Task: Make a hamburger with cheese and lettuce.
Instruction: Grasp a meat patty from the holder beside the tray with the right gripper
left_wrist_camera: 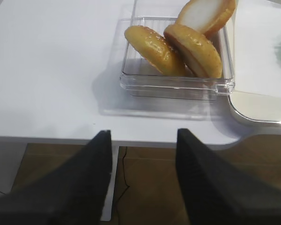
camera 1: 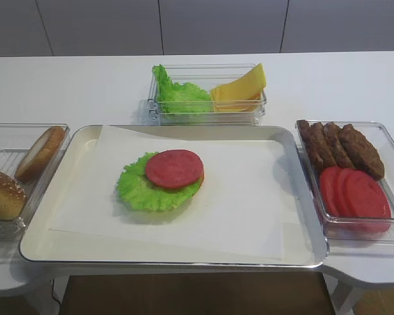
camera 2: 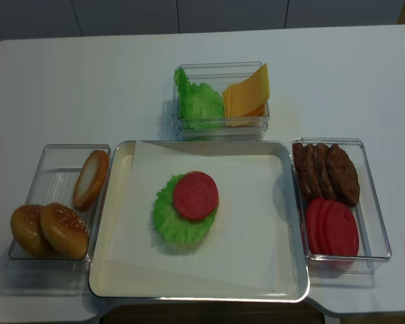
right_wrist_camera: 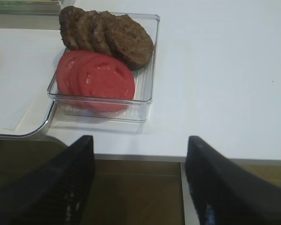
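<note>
**Operator:** While both arms sit back at the near table edge, report the end effector state.

**Inspector:** Right gripper (right_wrist_camera: 139, 185): jaws spread wide, nothing between them, positioned over the table's front edge facing the right-hand clear bin (right_wrist_camera: 147, 101). Left gripper (left_wrist_camera: 143, 180): jaws likewise parted and empty, facing the left-hand clear bin (left_wrist_camera: 178, 86). Neither gripper appears in the two overhead views.

**Operator:** Locate the task items.

**Inspector:** The hamburger (camera 2: 187, 208) lies near the centre of the white paper sheet (camera 2: 250, 202) on the metal tray (camera 2: 199, 291). Its stack shows a tan bun base at the edge, a ruffled green leaf and a red tomato disc on top. The cheese (camera 2: 246, 96) leans in the right half of the rear clear bin (camera 2: 219, 125); the lettuce (camera 2: 198, 102) fills the left half of that bin.

**Operator:** Remaining contents?

**Inspector:** Right bin: brown patties (right_wrist_camera: 107, 35) at the far end, tomato slices (right_wrist_camera: 96, 79) overlapping at the near end. Left bin: sesame bun tops (left_wrist_camera: 154, 49) and a bun half (left_wrist_camera: 206, 14) standing on edge.

**Operator:** Any brands, labels or writing?

**Inspector:** No legible text on any item.
</note>
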Controlling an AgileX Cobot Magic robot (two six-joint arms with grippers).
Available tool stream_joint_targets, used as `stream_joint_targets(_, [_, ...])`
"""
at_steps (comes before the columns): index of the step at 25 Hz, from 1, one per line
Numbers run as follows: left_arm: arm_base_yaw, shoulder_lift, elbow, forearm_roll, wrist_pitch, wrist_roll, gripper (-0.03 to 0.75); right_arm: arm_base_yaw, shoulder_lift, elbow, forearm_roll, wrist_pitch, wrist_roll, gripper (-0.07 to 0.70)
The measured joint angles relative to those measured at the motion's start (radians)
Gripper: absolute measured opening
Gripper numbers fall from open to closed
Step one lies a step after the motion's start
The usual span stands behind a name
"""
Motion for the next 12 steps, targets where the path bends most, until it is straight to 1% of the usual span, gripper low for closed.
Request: stream_joint_targets(12, [0.0, 0.0, 0.0, 0.0, 0.0, 0.0, 0.336, 0.0, 0.0, 0.0, 0.0, 0.0, 0.0, 0.477])
